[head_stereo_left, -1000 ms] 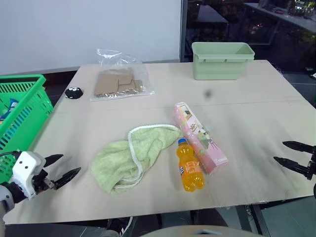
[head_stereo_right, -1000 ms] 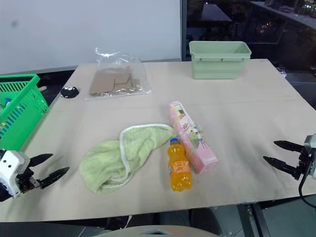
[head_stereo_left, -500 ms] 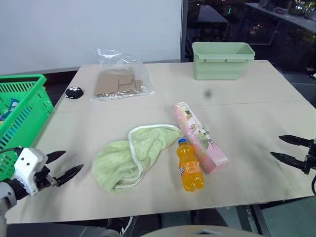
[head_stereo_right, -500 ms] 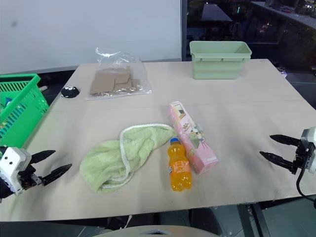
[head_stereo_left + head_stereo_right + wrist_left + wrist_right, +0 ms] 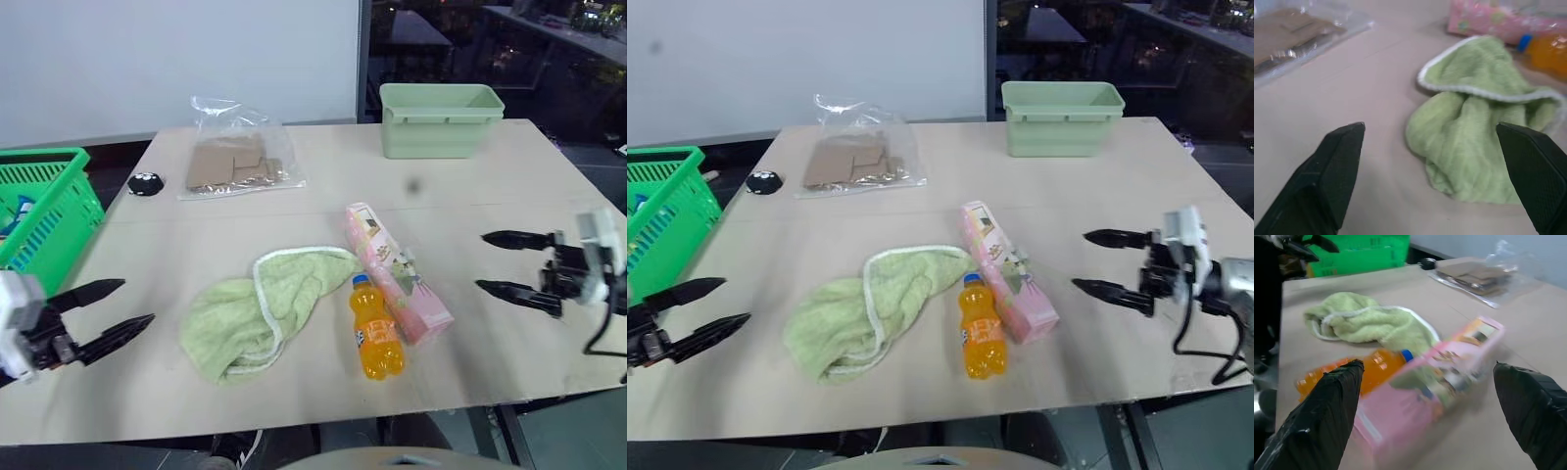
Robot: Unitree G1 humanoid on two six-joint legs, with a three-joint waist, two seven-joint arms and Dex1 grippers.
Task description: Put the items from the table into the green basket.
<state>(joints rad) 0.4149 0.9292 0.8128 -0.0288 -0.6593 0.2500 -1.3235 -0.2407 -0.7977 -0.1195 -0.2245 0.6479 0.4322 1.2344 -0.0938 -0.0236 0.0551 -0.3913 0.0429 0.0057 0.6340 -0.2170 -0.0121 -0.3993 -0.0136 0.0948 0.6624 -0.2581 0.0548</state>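
No text I can read anywhere; orange soda bottle [image 5: 376,338] has a small dark logo patch on its label, too small & blurry to make out a brand; pink carton [image 5: 396,271] carries printed pics, no legible words or nos.; green basket [image 5: 44,211] has smth blue inside, can't tell what it is.

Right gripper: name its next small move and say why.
Probably ease the right gripper further toward the pink carton and straddle it: its fingers stand open, aimed at the carton, still apart from it, with the orange bottle lying alongside.
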